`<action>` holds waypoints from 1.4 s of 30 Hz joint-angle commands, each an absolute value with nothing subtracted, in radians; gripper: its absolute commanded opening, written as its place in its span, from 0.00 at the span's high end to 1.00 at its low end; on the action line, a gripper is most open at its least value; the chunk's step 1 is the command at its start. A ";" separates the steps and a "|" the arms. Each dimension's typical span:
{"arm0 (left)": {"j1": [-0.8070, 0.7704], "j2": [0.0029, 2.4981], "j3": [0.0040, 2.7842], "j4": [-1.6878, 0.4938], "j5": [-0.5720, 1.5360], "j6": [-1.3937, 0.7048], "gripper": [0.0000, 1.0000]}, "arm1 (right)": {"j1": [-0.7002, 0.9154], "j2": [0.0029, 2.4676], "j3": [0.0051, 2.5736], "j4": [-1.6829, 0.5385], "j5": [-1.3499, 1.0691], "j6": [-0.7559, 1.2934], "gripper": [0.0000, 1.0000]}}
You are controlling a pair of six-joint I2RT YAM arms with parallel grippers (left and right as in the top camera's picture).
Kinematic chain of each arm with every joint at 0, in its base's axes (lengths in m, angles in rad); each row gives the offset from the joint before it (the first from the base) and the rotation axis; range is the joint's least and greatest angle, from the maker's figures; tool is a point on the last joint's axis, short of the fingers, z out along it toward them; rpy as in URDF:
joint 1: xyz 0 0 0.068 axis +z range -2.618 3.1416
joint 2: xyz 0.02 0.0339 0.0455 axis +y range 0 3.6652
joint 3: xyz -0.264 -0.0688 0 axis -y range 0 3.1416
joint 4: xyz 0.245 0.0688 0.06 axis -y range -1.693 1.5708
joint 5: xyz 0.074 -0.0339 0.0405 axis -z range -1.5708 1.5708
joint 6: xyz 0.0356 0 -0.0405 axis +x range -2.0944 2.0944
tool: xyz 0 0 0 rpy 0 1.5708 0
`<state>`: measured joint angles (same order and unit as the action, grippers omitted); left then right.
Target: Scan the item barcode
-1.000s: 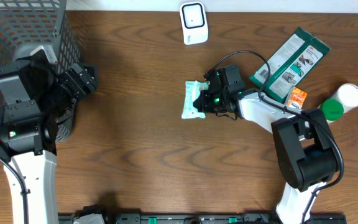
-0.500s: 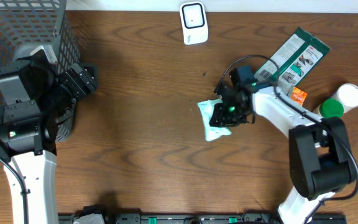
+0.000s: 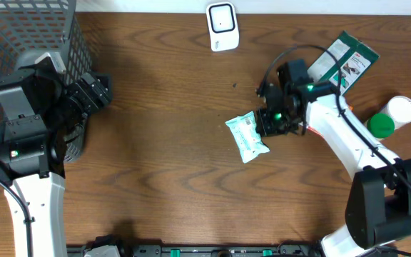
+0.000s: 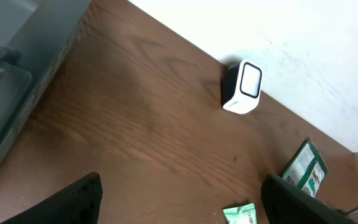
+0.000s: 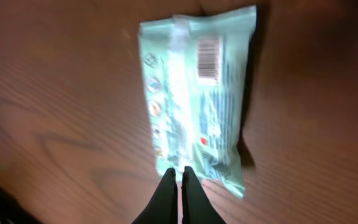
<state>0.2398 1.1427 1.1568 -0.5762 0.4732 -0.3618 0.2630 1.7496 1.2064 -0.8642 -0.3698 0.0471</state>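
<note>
The right pincer (image 5: 179, 177) is closed tight. Its tips hover above the near end of the mint packet (image 5: 194, 93), which lies straight ahead of it, barcode (image 5: 209, 57) up. Bare table (image 3: 163, 178) lies open ahead and on both sides, with the scanner (image 3: 222, 26) well off to its right by the far edge. Since a second ago, pincer and packet have shifted farther from the scanner and the packet has turned, while the left pincer (image 4: 185, 194) has stayed wide.

Shop-checkout setup: barcode scanner (image 3: 222, 26), wire basket (image 3: 16, 32), packaged goods (image 3: 337, 66), wooden table (image 3: 155, 178).
</note>
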 commanded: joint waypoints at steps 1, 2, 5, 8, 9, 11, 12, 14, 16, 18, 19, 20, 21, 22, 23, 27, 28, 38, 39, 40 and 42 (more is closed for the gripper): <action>0.243 1.143 1.163 -0.575 0.485 -0.349 0.17 | 0.270 1.760 1.113 -0.818 -0.359 0.076 0.99; 0.243 1.143 1.163 -0.575 0.485 -0.349 0.17 | 0.270 1.760 1.082 -0.792 -0.359 0.084 0.99; 0.243 1.143 1.163 -0.575 0.485 -0.349 0.17 | 0.270 1.760 1.016 -0.721 -0.334 0.086 0.96; 0.243 1.143 1.163 -0.575 0.486 -0.349 0.17 | 0.270 1.760 0.976 -0.657 -0.248 0.109 0.90; 0.243 1.143 1.163 -0.575 0.485 -0.349 0.17 | 0.270 1.760 0.972 -0.642 -0.223 0.111 0.89; 0.243 1.143 1.163 -0.575 0.485 -0.349 0.17 | 0.268 1.760 0.984 -0.629 -0.190 0.111 0.80; 0.243 1.143 1.163 -0.575 0.485 -0.349 0.17 | 0.264 1.759 1.003 -0.636 -0.193 0.112 0.73; 0.243 1.143 1.163 -0.575 0.486 -0.349 0.17 | 0.258 1.758 1.065 -0.678 -0.244 0.110 0.61; 0.243 1.143 1.163 -0.575 0.485 -0.349 0.17 | 0.256 1.758 1.141 -0.733 -0.315 0.079 0.51; 0.243 1.143 1.163 -0.575 0.486 -0.349 0.17 | 0.256 1.758 1.213 -0.792 -0.358 0.057 0.45; 0.243 1.143 1.163 -0.575 0.485 -0.349 0.17 | 0.256 1.758 1.242 -0.822 -0.357 0.058 0.43; 0.243 1.143 1.163 -0.575 0.485 -0.349 0.17 | 0.254 1.758 1.272 -0.856 -0.356 0.058 0.42; 0.243 1.143 1.163 -0.575 0.485 -0.349 0.17 | 0.252 1.758 1.296 -0.886 -0.352 0.059 0.41; 0.243 1.143 1.163 -0.575 0.485 -0.349 0.17 | 0.248 1.758 1.308 -0.902 -0.347 0.060 0.42; 0.243 1.143 1.163 -0.575 0.485 -0.349 0.17 | 0.245 1.758 1.309 -0.907 -0.334 0.068 0.44; 0.243 1.143 1.163 -0.575 0.485 -0.349 0.17 | 0.241 1.760 1.258 -0.877 -0.198 0.106 0.49; 0.243 1.143 1.163 -0.575 0.485 -0.349 0.17 | 0.241 1.760 1.235 -0.856 -0.184 0.108 0.49; 0.243 1.143 1.163 -0.592 0.487 -0.349 0.17 | 0.254 1.760 0.959 -0.567 -0.320 0.147 0.49; 0.243 1.143 1.163 -0.628 0.487 -0.349 0.17 | 0.257 1.760 0.944 -0.547 -0.361 0.135 0.48; 0.243 1.143 1.163 -0.685 0.486 -0.349 0.17 | 0.260 1.760 0.933 -0.535 -0.397 0.130 0.48; 0.242 1.148 1.161 -0.715 0.486 -0.349 0.17 | 0.262 1.760 0.920 -0.528 -0.409 0.133 0.49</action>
